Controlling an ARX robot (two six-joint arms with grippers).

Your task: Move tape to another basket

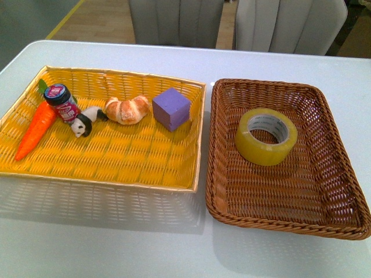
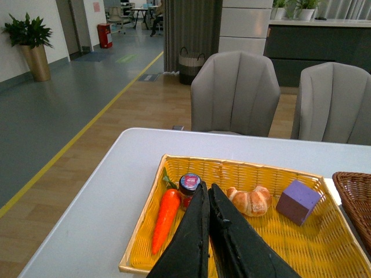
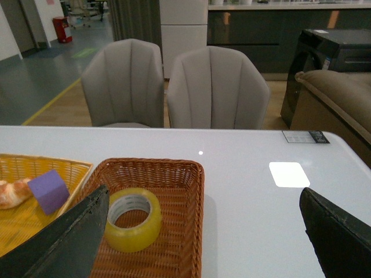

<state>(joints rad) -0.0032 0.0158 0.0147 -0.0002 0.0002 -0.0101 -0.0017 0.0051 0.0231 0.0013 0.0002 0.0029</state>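
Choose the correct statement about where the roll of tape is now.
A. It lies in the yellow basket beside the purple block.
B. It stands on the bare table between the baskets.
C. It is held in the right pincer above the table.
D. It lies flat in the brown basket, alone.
D: the tape lies flat inside the brown basket, with nothing else in that basket and no pincer touching it.

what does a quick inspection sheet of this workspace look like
surface: white table, two trays side by side
job's things: tape lies flat in the brown basket
clutter: yellow tray holds carrot, small bottle, panda figure, croissant, purple cube
grippers: left pincer shut, empty; right pincer open, empty
cables: nothing seen
surroundings: two grey chairs behind the table
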